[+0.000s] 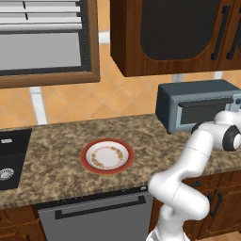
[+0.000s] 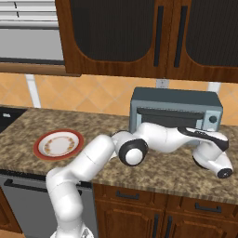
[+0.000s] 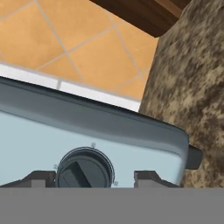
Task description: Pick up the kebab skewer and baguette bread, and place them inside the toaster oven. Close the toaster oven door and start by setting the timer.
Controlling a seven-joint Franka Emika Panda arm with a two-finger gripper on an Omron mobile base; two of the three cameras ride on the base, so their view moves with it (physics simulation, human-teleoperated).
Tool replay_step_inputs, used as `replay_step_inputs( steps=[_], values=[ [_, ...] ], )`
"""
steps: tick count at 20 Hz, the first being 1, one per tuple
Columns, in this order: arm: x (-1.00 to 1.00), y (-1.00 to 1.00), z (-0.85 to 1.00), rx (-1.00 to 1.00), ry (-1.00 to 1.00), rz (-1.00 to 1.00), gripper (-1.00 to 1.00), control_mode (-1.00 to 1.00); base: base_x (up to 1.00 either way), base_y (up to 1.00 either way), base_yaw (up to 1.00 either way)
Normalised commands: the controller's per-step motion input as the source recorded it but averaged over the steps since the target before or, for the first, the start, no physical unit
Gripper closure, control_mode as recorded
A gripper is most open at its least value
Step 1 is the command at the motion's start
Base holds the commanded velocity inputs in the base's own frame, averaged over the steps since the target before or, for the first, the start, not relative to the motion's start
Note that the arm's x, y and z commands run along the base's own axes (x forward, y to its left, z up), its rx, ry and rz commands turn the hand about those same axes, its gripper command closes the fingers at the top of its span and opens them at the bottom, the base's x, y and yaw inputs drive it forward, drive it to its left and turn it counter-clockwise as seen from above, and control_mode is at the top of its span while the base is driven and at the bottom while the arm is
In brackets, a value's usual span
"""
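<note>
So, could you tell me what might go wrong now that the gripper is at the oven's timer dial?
1. In the hand view the fingertips straddle the timer dial unevenly, so closing could slip off it.
2. The forearm lies across the toaster oven door; turning the wrist might nudge the toaster oven.

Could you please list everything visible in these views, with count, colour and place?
toaster oven: one, dark slate-grey, on the counter's right part, against the wall
toaster oven door: one, blue-grey, shut
timer dial: one, dark, on the oven's front control strip
plate: one, white with red rim, mid-counter, nothing on it
counter: one, speckled brown
sink: one, black, counter's left end
upper cabinets: dark wood, above the oven
arm: one, white
tool: one, dark tips astride the dial
</note>
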Motion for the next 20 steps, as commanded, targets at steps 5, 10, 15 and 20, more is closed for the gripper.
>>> replay_step_inputs(
  steps=[5,10,15,20],
  values=[
    [0.36,-0.01,0.02,-0.04,0.00,0.00,1.00,-1.00,0.00,0.00,0.00],
    [0.30,0.00,0.02,-0.04,0.00,0.00,1.00,-1.00,0.00,0.00,0.00],
    [0.24,-0.04,0.00,-0.05,0.01,0.00,1.00,-1.00,0.00,0.00,0.00],
    [0.17,-0.09,0.00,-0.06,0.04,0.00,1.00,-1.00,0.00,0.00,0.00]
  ],
)
